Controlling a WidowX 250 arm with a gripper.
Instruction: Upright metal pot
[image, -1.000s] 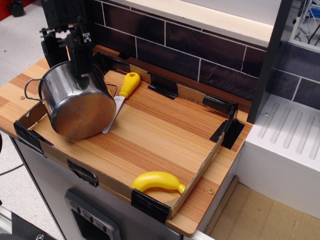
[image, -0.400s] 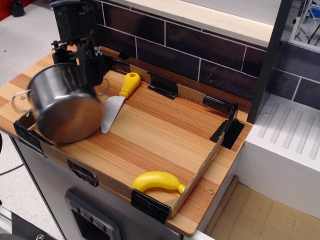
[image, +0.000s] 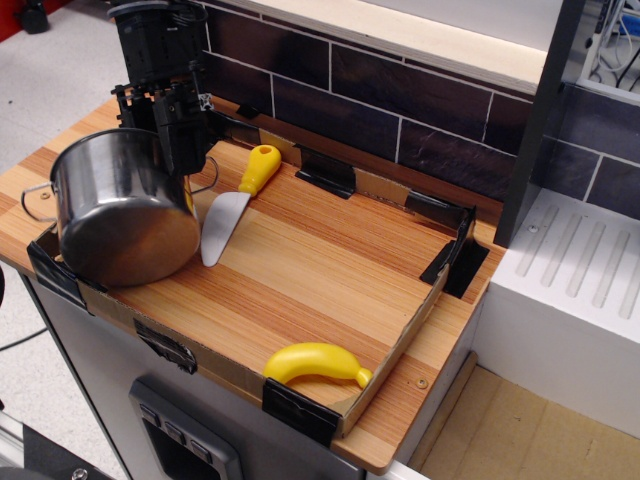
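Observation:
The shiny metal pot (image: 122, 208) is tilted, its base toward the camera, at the left end of the wooden board, its mouth facing up and back. One wire loop handle sticks out at its left, another shows at its right. My black gripper (image: 183, 150) comes down from above at the pot's far right rim. One finger (image: 190, 140) shows outside the rim; the fingers appear shut on that rim.
A toy knife (image: 238, 198) with a yellow handle lies just right of the pot. A yellow toy banana (image: 313, 363) lies at the board's front edge. Low cardboard walls with black tape (image: 440, 262) border the board (image: 320, 260). A dark tiled wall stands behind.
The pot is still tilted with its base toward the camera, and has shifted left. My gripper moved only slightly. The knife blade is now uncovered.

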